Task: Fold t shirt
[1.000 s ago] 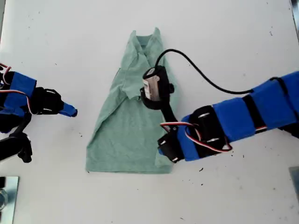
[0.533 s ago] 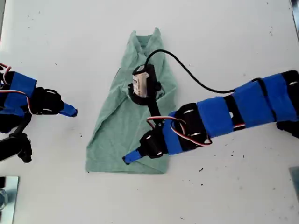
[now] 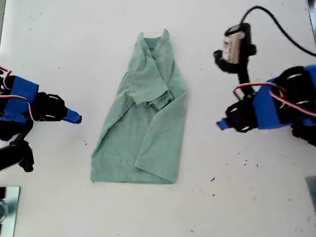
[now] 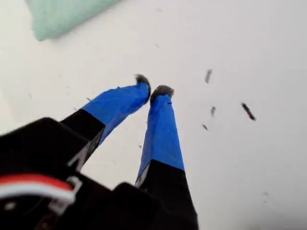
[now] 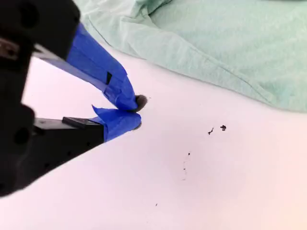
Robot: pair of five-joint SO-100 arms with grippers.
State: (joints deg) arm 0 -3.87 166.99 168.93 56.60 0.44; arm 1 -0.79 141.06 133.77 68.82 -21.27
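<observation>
1 t shirt (image 3: 143,123), partly folded, on the table (image 3: 59,39). Your 2 grippers, first (image 4: 154,89) and second (image 5: 136,112), both clenched empty: at 3 and 9 o'clock of it in the exterior view, which where unclear.

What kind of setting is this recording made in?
Likely a lab or workshop bench for robot trials: a bare white table with small dark specks, a green t shirt laid flat, and tape-wrapped arms with exposed wiring on either side.

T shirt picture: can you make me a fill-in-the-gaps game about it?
1. The t shirt is the colour ____.
2. It lies flat on a ____ table.
3. My second gripper is shut and holds ____.
Missing words: green; white; nothing.
</observation>
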